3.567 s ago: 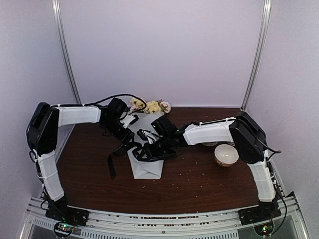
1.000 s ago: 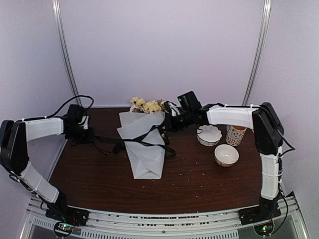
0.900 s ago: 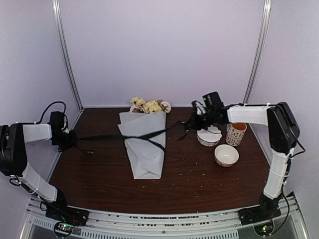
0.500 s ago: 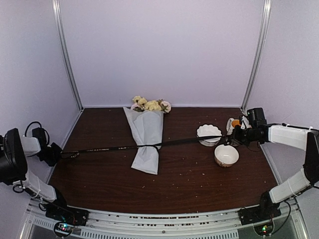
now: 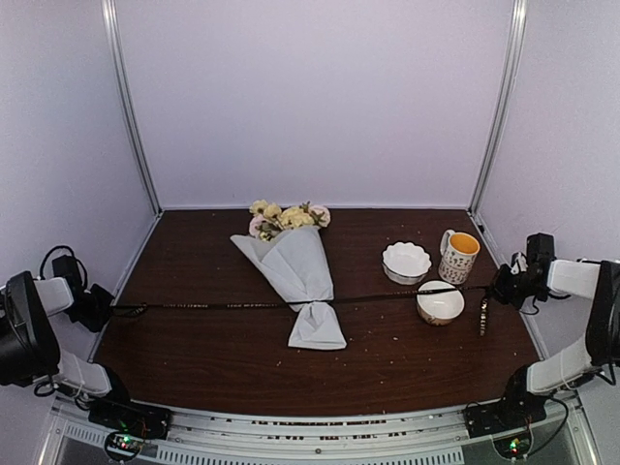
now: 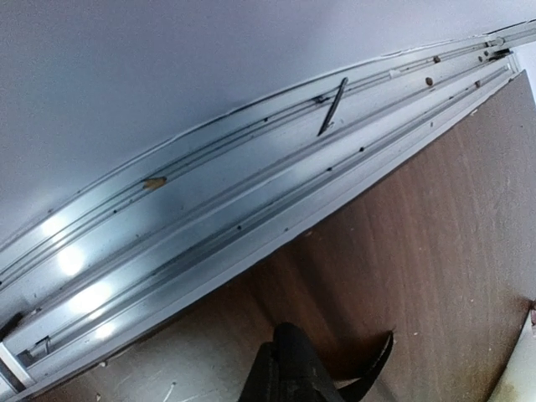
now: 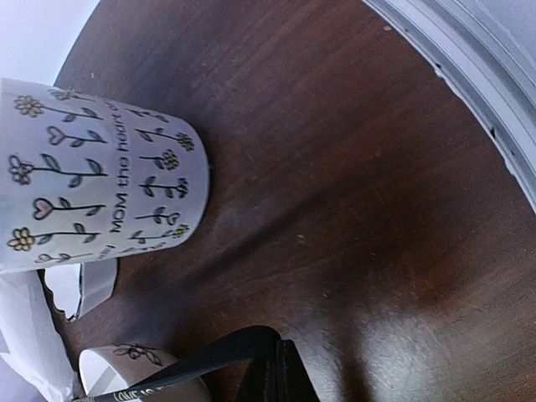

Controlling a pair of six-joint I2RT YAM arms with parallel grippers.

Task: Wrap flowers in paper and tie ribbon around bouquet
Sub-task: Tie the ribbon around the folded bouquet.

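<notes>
On my right side of the dark brown table (image 5: 387, 358) a mug (image 5: 458, 256) stands upright, orange inside, its white wall printed with little stemmed flowers, hearts and lettering that starts MOM. Just to its left I see a small white dish (image 5: 406, 262) with a wavy rim. A round white bowl (image 5: 441, 302) sits nearer to me, just in front of those two. Pale crumbs (image 5: 368, 337) dot the wood. A metal rail (image 5: 320, 426) runs along the near edge.

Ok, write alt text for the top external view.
A black ribbon stretches taut across the dark table, cinched around a paper-wrapped bouquet, its ends gripped by the left claw and right claw at opposite edges. A scalloped dish, mug and bowl stand right of the bouquet.
</notes>
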